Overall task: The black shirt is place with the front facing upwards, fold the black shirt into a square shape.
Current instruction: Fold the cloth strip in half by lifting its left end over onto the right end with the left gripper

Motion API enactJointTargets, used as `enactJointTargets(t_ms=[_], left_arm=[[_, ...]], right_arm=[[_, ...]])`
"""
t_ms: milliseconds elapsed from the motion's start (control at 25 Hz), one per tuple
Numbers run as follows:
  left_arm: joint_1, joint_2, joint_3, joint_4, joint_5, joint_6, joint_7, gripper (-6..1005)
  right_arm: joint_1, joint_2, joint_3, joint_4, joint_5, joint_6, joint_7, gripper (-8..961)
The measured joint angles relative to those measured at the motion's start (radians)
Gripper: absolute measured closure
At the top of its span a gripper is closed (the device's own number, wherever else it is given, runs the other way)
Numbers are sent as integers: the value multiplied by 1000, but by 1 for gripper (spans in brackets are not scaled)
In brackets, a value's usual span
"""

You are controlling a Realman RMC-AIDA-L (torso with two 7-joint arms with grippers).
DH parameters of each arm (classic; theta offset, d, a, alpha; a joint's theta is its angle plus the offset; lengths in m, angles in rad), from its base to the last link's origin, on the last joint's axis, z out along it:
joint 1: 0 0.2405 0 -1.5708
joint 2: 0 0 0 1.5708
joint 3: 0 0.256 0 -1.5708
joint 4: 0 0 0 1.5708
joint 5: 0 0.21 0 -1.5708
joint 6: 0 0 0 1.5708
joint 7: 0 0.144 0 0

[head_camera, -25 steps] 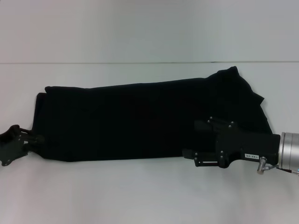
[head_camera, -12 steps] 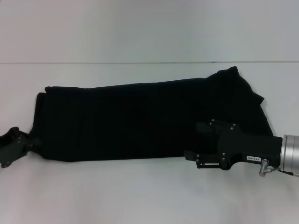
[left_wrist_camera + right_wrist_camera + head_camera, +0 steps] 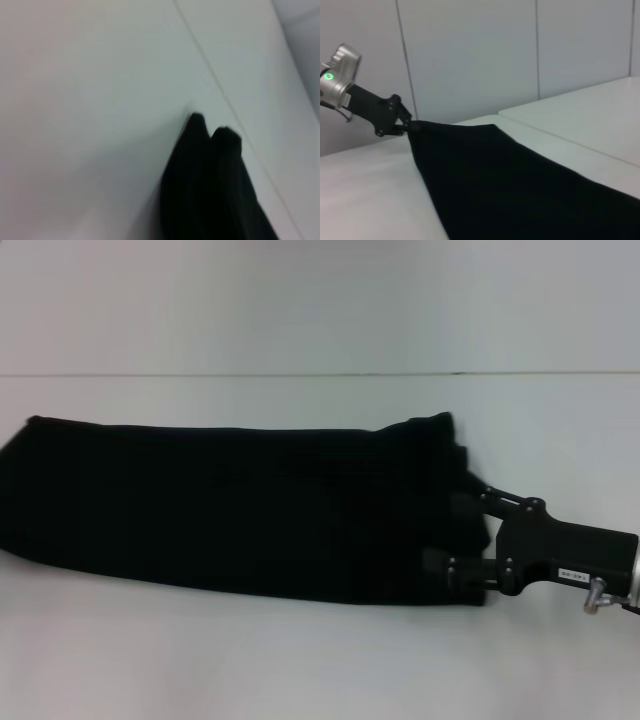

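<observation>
Now only left tool gripping black shirt point(image 3: 240, 505)

Small white sticker on the black metal right gripper point(image 3: 478, 540): dark characters are being shown on it in the head view, beside the silver wrist, but they cannot be read.

Large plain black cloth shirt point(image 3: 240, 505): no lettering or label is being shown on the visible folded surface in any view.

Green round light on the silver wrist of the left gripper point(image 3: 402, 125): a lit mark is being displayed in the right wrist view, but no sign or number can be made out in it.

White table point(image 3: 300, 660): no text is being shown.
</observation>
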Motion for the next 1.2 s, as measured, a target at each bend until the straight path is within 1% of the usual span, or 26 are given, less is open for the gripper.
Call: enactJointTargets(t_ms=[160,240,360,480,640,760,880,920,960,1000,1040,1080,1120,1200], left_arm=[[1,16,-58,13,-4,15,1,976],[-6,17,-64,16,-18,35,4,976],[-36,14,-60,13,-82,89,16,976],[-89,6,-53,9,-126,131,27,976],[-213,-20,-35,-1,-160,167,40,976],[-328,-52,15,-5,-178,168,48,976],[-438,-91,76,-5,-183,165,52,975],[-473,-108,98,-5,-183,165,52,975],[-513,-131,128,-5,-183,164,53,975],[-533,-145,144,-5,-183,163,53,975],[-552,-167,170,-4,-184,161,53,975],[-563,-185,188,-3,-184,158,54,975],[-569,-213,215,-1,-184,154,56,975],[-561,-259,255,-5,-184,144,69,975]], right_arm=[[-16,-1,27,0,0,-16,0,8],[-23,-1,36,0,0,-18,0,8],[-33,-1,48,3,0,-18,1,8],[-48,-1,54,7,0,-15,1,9],[-74,-1,81,8,0,-11,1,9],[-90,-1,100,9,0,-11,0,9],[-101,3,112,10,0,-12,0,9],[-102,5,114,11,-1,-12,0,9],[-104,6,116,12,-1,-12,0,9],[-105,8,117,16,-1,-12,0,9],[-106,9,117,21,-1,-12,1,9],[-106,9,117,26,-1,-12,1,9],[-105,9,119,33,0,-11,1,9],[-100,9,125,51,1,-1,0,9]])
